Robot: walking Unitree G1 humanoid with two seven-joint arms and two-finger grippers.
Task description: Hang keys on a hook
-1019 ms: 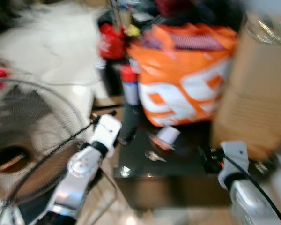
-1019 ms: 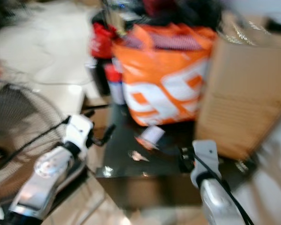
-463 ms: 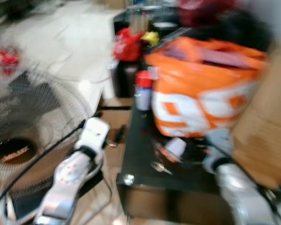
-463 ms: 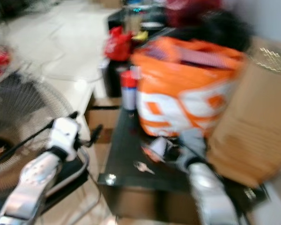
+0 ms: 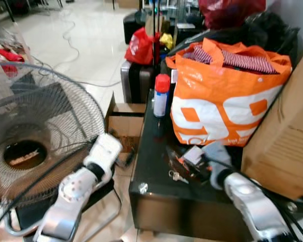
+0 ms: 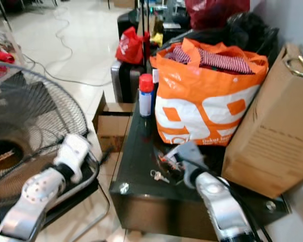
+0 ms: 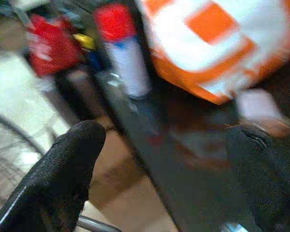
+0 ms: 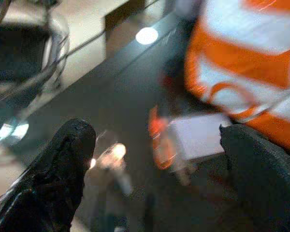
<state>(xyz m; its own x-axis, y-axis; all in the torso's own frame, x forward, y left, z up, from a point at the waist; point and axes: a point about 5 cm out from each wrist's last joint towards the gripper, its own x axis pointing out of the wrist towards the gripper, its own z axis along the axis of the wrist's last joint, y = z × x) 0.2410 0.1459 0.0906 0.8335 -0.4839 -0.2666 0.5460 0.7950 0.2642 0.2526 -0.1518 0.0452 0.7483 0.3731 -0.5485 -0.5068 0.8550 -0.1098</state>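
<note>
Small silver keys (image 5: pixel 175 176) – lying flat before orange bag (image 5: pixel 222 96); right gripper (image 8: pixel 154 159) spread wide above, empty; left gripper (image 7: pixel 159 159) likewise.

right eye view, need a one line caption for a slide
Right gripper reaches over a black table toward keys lying beside an orange bag; a fan stands at left.

An orange bag (image 5: pixel 222 106) with white block shapes sits on a glossy black table (image 5: pixel 151 161), red-and-white striped cloth (image 5: pixel 242 59) showing at its top. At nine o'clock from the bag, a white spray can (image 5: pixel 161 96) carries a red cap. Silvery keys (image 5: pixel 177 176) lie at six o'clock of the bag. A plain brown cardboard box (image 5: pixel 283 146) stands at three o'clock, a red bag (image 5: pixel 140 46) at eleven
</note>
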